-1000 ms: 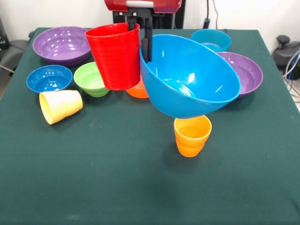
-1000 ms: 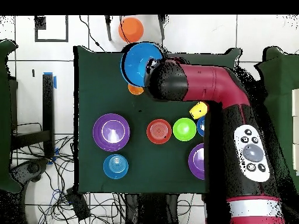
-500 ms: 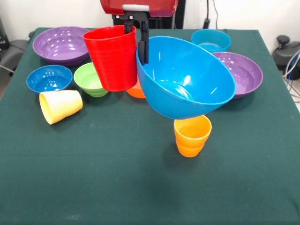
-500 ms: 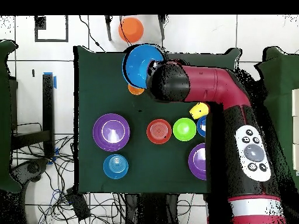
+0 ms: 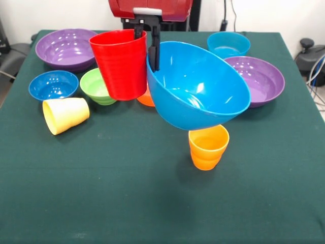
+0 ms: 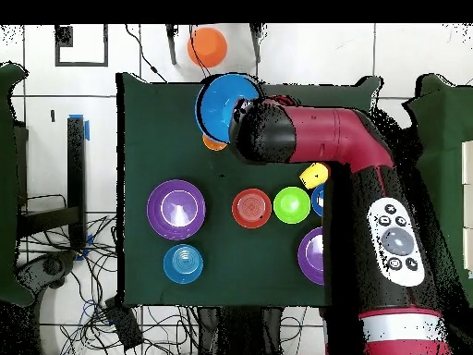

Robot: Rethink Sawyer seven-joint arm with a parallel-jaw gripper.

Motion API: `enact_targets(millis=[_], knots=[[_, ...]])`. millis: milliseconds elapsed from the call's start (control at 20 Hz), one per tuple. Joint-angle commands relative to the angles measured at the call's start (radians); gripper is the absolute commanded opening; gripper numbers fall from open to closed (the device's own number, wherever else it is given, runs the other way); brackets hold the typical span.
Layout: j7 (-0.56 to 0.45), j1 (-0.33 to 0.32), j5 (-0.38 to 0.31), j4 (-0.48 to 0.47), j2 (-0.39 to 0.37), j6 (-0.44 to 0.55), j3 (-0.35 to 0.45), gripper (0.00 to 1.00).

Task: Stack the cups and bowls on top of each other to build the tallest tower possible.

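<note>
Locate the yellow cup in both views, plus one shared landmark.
Front view: yellow cup on its side at left, just ahead of the dark blue bowl.
Overhead view: yellow cup right of centre, at the arm's edge.
Shared landmark: green bowl next to it.

A dark green cloth covers the table, which stands on a white tiled floor with tangled black cables trailing along one side.

Bright, even room light falls from above. White glare spots shine inside the big blue bowl. Soft shadows pool under the orange cup.
</note>
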Motion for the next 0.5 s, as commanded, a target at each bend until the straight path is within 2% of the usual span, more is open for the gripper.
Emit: enact_targets(millis=[50,500], knots=[[-0.037,0.025,-0.068,0.042,0.039,-0.038,0.001,0.0],[-0.007,0.039,-0.091,0.03,0.056,-0.074,0.003,0.0]])
